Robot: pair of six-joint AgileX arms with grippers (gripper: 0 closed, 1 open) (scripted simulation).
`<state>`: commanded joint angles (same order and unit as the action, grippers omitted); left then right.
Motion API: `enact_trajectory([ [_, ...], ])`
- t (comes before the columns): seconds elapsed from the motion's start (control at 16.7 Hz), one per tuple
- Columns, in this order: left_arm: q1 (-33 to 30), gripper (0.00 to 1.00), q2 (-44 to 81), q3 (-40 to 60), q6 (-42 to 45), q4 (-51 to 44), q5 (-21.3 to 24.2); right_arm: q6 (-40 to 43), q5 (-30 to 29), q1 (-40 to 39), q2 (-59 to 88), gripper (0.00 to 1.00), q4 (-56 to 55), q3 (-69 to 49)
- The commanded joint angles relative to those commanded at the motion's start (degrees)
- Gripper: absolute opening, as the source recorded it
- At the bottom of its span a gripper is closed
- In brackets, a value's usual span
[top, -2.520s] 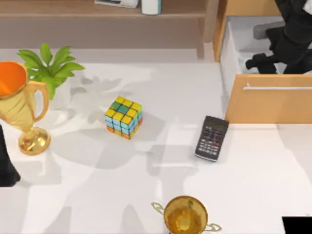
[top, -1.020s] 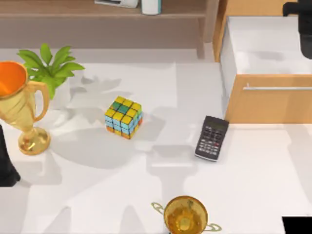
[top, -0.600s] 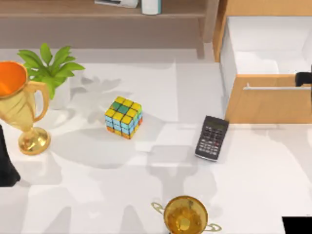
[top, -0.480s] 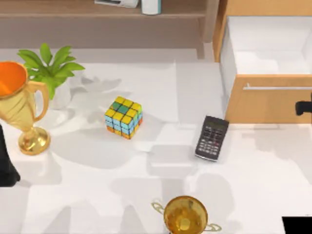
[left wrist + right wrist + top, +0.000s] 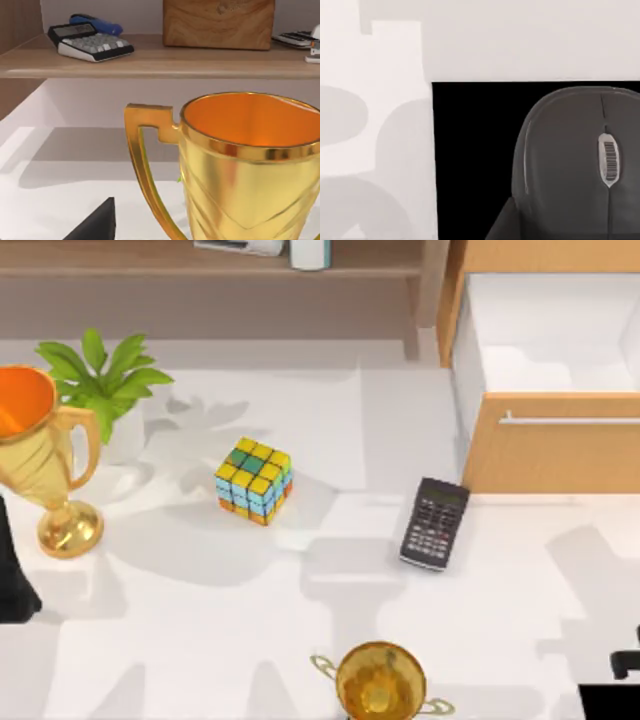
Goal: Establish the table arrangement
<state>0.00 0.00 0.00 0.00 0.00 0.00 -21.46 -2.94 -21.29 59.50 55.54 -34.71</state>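
While the white table (image 5: 200, 640) spreads across most of the top view, you can see it carries a Rubik's cube (image 5: 254, 481) near the middle, a black calculator (image 5: 435, 523) to its right just before the open, empty drawer (image 5: 545, 340), a potted plant (image 5: 105, 380) and a gold trophy (image 5: 40, 455) at the left, and a second trophy (image 5: 380, 680) at the near edge. Your right gripper (image 5: 628, 662) sits at the lower right edge, holding a grey mouse (image 5: 580, 160) over a black mouse pad (image 5: 475, 160). Your left arm (image 5: 12, 580) waits at the left edge, jaws unclear. I judge the arranging under way: setting down the mouse looks next.
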Motion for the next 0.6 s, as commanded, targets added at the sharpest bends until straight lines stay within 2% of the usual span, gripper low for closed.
enact_trajectory([
  [0.24,0.0,1.00,0.0,0.0,0.0,0.0,0.0,0.5,0.4,-1.0,-1.8,0.00,-1.0,6.7],
  [0.6,0.0,1.00,0.0,0.0,0.0,0.0,0.0,0.5,0.5,-0.8,-1.8,0.00,-1.0,7.3],
])
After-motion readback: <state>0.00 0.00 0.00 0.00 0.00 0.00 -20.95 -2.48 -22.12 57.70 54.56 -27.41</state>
